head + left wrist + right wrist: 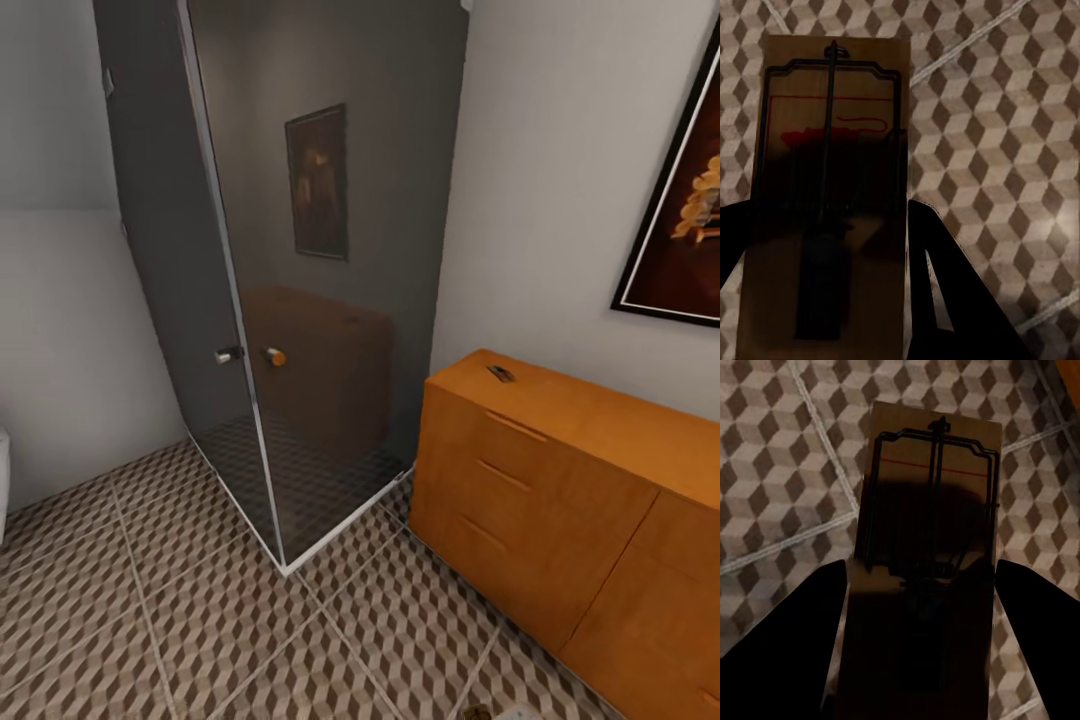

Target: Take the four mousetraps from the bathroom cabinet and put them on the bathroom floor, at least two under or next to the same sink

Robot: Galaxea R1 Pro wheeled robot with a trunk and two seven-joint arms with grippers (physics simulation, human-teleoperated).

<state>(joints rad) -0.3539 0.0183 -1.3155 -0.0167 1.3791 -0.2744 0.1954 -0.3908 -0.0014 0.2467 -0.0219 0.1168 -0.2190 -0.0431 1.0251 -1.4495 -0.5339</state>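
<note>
In the left wrist view a brown mousetrap (832,172) with a black wire frame and red print sits between the dark fingers (945,285) of my left gripper (825,225), held above the cube-patterned bathroom floor (1005,112). My right gripper (922,585) is shut the same way on a second mousetrap (930,510) over the floor tiles (780,450). In the head view the orange-brown cabinet (560,500) stands at the right against the wall, drawers closed, with one small dark mousetrap (500,373) lying on its top near the left end.
A tall grey glass shower enclosure (300,280) with a small door knob (272,355) fills the corner left of the cabinet. A framed picture (680,200) hangs above the cabinet. Open tiled floor (200,620) lies in front, and a white fixture's edge (3,480) shows at far left.
</note>
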